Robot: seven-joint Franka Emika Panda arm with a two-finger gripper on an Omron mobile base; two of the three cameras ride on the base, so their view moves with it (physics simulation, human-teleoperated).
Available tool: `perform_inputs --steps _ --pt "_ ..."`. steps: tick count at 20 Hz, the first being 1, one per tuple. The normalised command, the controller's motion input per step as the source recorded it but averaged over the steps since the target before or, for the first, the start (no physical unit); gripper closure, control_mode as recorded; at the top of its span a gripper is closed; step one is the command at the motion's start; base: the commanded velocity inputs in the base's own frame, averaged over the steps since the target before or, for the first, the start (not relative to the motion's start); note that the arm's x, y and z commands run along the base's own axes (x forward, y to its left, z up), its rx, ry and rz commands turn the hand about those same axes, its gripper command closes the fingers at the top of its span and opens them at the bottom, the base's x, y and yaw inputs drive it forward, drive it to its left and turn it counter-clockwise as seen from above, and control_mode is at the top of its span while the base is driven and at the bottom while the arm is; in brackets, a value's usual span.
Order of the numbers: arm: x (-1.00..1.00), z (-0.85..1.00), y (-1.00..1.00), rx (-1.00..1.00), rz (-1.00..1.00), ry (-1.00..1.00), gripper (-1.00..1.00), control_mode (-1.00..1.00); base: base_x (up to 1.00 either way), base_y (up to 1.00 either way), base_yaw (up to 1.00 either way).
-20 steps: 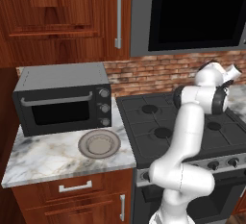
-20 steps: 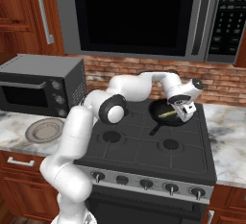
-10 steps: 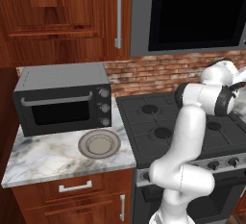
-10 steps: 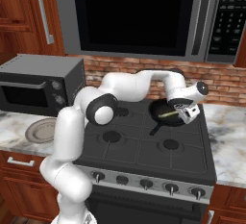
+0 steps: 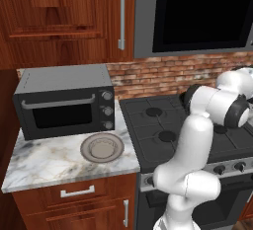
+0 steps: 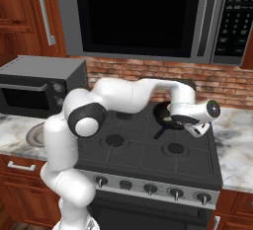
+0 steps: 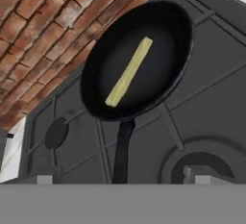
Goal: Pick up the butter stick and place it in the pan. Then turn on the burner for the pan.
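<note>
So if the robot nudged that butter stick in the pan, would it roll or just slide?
Probably slide. The butter stick looks like a flat-sided bar lying flat in the pan, so it has no round side to roll on. Being long and thin, it would likely also pivot if pushed near one end. It looks light for its size, and the pan's raised rim should stop it.
</note>
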Motion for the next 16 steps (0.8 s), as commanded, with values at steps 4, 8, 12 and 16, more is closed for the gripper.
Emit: perform_inputs --steps 4,8,12,16 --pt "-1.00 0.22 0.09 -0.11 0.17 -0.21 -1.00 -1.00 0.00 0.00 0.00" --pt "-0.92 0.11 0.16 -0.13 0.18 -0.23 -1.00 -1.00 0.00 0.00 0.00" --pt "-0.92 0.00 0.15 -0.13 0.18 -0.27 -1.00 -1.00 0.00 0.00 0.00" --pt "-0.94 0.00 0.13 -0.14 0.16 -0.30 -1.00 -1.00 0.00 0.00 0.00"
